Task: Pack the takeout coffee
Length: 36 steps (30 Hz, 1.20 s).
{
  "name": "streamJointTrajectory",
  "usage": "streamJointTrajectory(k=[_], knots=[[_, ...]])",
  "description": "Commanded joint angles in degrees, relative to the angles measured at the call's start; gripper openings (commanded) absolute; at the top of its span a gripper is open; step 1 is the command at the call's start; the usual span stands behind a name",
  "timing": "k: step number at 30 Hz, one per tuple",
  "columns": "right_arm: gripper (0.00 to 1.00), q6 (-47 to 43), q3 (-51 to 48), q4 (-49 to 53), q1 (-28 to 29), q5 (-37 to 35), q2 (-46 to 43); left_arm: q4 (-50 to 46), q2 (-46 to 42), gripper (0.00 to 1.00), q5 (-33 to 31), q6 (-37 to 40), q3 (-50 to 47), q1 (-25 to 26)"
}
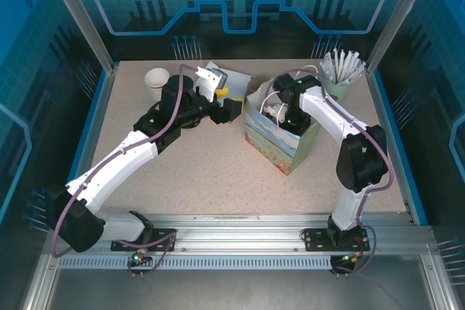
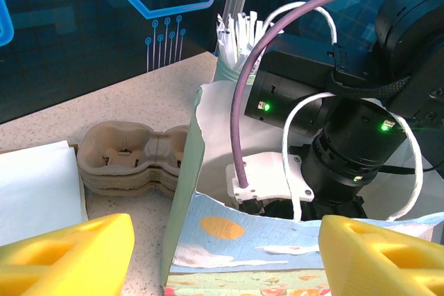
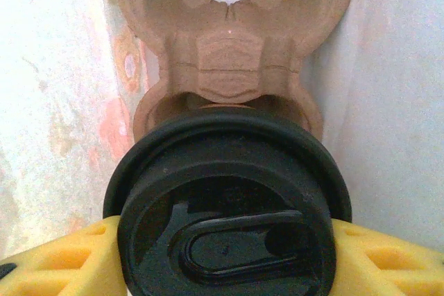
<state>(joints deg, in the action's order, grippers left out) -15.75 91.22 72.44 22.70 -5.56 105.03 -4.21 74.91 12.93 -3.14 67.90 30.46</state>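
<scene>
The takeout coffee shows its round black lid from above in the right wrist view. My right gripper is shut on it, a yellow finger pressed to each side. It hangs inside the gift bag, over a brown pulp cup carrier lying at the bag's bottom. The cup's paper body is hidden under the lid. My left gripper stands open beside the bag's left wall. In the left wrist view its fingers flank the bag's painted side, with the right wrist reaching down into the bag.
A white cup stack stands at the back left. A green cup of white stirrers stands at the back right, behind the bag. A pile of pulp carriers and white paper lie left of the bag.
</scene>
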Motion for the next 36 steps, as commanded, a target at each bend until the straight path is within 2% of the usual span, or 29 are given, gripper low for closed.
streamJointTrajectory(k=[1, 13, 28, 32, 36], knots=[[0.38, -1.09, -2.36, -0.66, -1.0, -0.29, 2.77, 1.19, -1.7, 0.72, 1.55, -1.2, -0.75, -0.42], [0.38, -1.04, -3.19, -2.81, -1.08, 0.36, 6.33, 1.43, -1.73, 0.72, 2.03, -1.99, -1.82, -0.41], [0.38, 0.37, -6.2, -8.44, -0.95, -2.91, 8.74, 2.54, -2.07, 0.72, 2.81, -3.57, -5.22, -0.35], [0.46, 0.46, -4.51, -6.78, -0.4, -3.01, 5.77, 2.63, -2.32, 0.72, 2.78, -3.74, -5.8, -0.31], [0.65, 0.37, -1.97, -4.26, 0.24, -3.14, 2.62, 2.45, -2.4, 0.72, 2.58, -3.88, -6.25, -0.32]])
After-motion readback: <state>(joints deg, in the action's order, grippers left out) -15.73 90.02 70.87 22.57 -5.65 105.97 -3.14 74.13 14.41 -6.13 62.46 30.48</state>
